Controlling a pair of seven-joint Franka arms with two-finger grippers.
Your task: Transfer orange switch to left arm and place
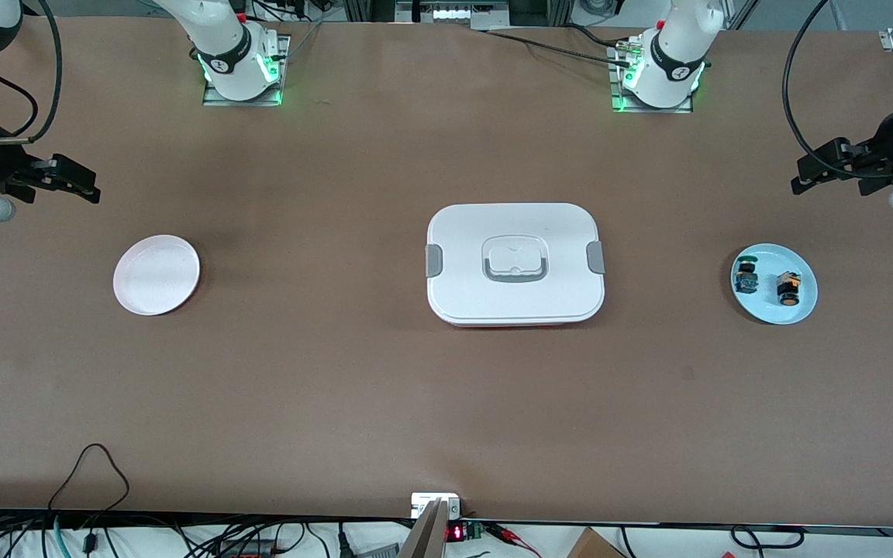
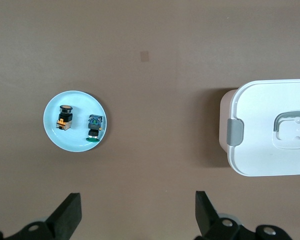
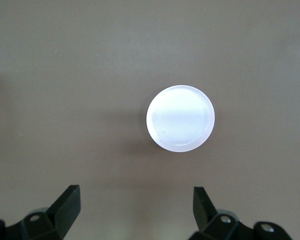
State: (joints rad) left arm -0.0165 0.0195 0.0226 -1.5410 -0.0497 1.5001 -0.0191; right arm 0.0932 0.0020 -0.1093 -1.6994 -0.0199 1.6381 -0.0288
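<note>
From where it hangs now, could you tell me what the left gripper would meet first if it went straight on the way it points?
Probably bare table. The left gripper, fingers open, looks down on brown surface between the blue plate holding the orange switch and the box; neither sits squarely between its fingers, though depth is unclear.

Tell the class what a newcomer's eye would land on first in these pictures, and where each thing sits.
The big white box at mid-table draws the eye first. Toward the left arm's end, a pale blue plate holds the orange switch beside a green-capped component; toward the right arm's end lies a bare white plate. The left gripper and right gripper hover open over the table ends.
</note>
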